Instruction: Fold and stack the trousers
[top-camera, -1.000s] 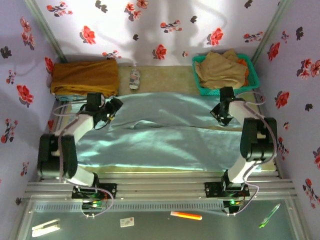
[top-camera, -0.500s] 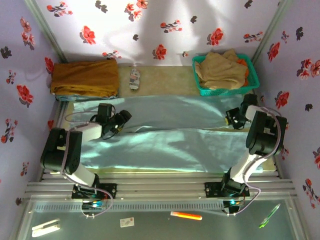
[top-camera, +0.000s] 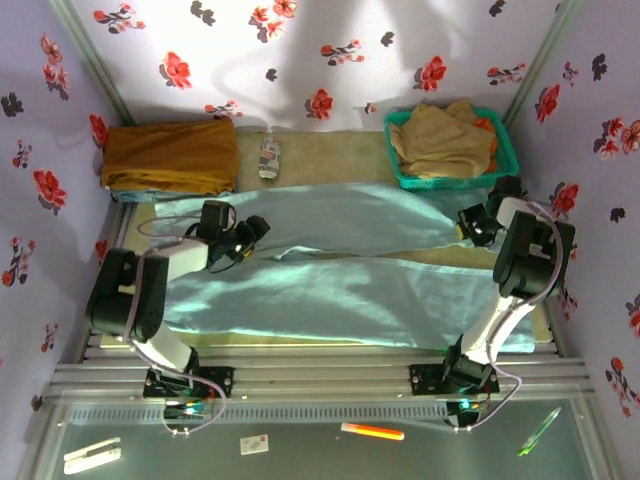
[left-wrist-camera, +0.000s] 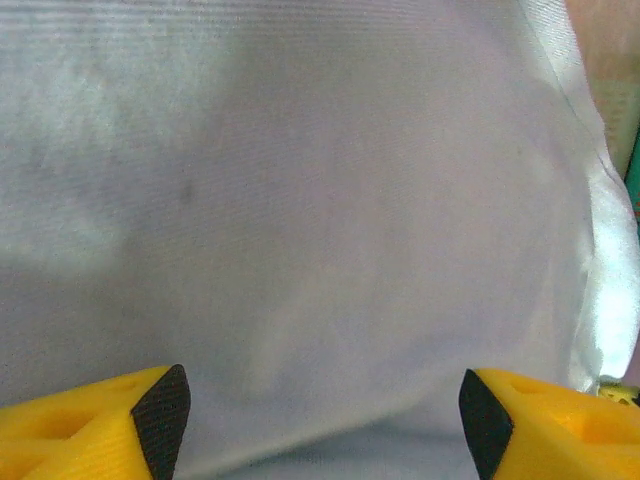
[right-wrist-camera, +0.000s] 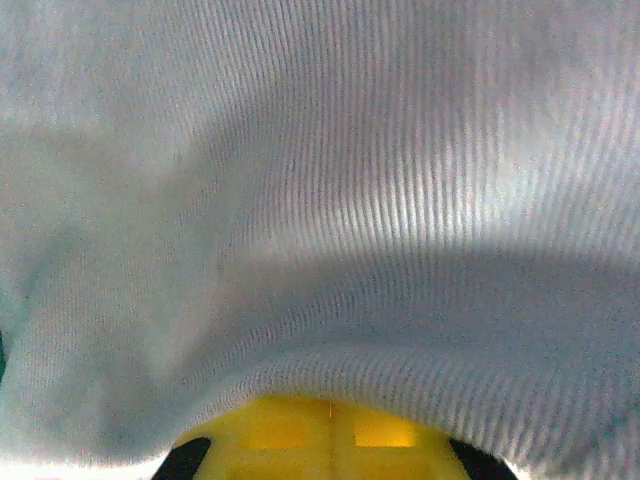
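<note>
The pale aqua trousers (top-camera: 340, 290) lie spread wide across the table, with a crease running between the two legs. My left gripper (top-camera: 250, 232) hovers over their left part. In the left wrist view this gripper (left-wrist-camera: 322, 430) is open, its black-padded fingertips (left-wrist-camera: 160, 420) far apart above smooth cloth (left-wrist-camera: 320, 200) and nothing between them. My right gripper (top-camera: 470, 226) is at the far right end of the upper leg. In the right wrist view its yellow jaws (right-wrist-camera: 332, 425) are shut together, and ribbed trouser cloth (right-wrist-camera: 330, 200) drapes over their tips and hides them.
A folded mustard-brown garment (top-camera: 170, 155) lies at the back left. A teal basket (top-camera: 397, 160) holding a tan garment (top-camera: 440, 140) stands at the back right, close to my right gripper. A small crumpled packet (top-camera: 269, 157) lies between them. Floral walls close in on both sides.
My right gripper has swung out to the right and farther back with the cloth, pulling the upper leg straight. My left gripper has shifted a little right and is opening again.
</note>
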